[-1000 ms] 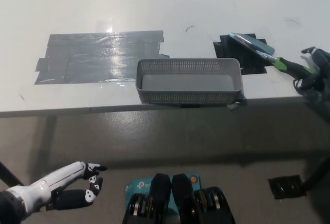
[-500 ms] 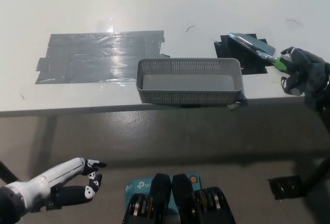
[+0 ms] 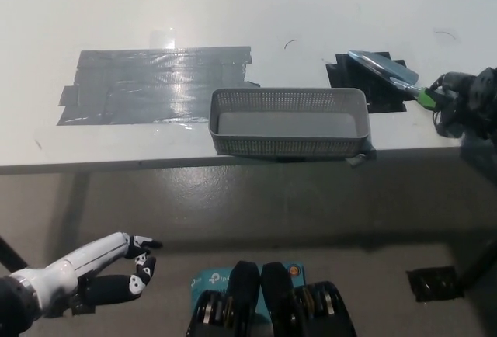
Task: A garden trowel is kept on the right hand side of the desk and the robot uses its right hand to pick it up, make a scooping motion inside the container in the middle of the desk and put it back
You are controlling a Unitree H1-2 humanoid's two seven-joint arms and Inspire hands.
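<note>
While the left hand [image 3: 124, 275] is just hanging low on the left below the desk [image 3: 311, 3] edge, fingers apart and holding nothing, the right hand [image 3: 466, 105] is doing all the work. A second ago it was sitting out past the end of the handle with most of the grip showing. Now it's covering the black part of the handle and its fingers are still open around it, with only the green bit poking out on the blade side. So I'm calling that a grasp about to be made.

The trowel [image 3: 380, 65] itself isn't really going anywhere yet. The blade is lying over the black tape [image 3: 342, 77] at the right, just behind the basket's [image 3: 289, 147] far right corner. The small shift I'm seeing matches everything else in the picture sliding over, so that's the camera moving, not the tool.

Meaning for the task: pickup is only starting, and the lift, the scoop in the basket and the put-back are all waiting.
</note>
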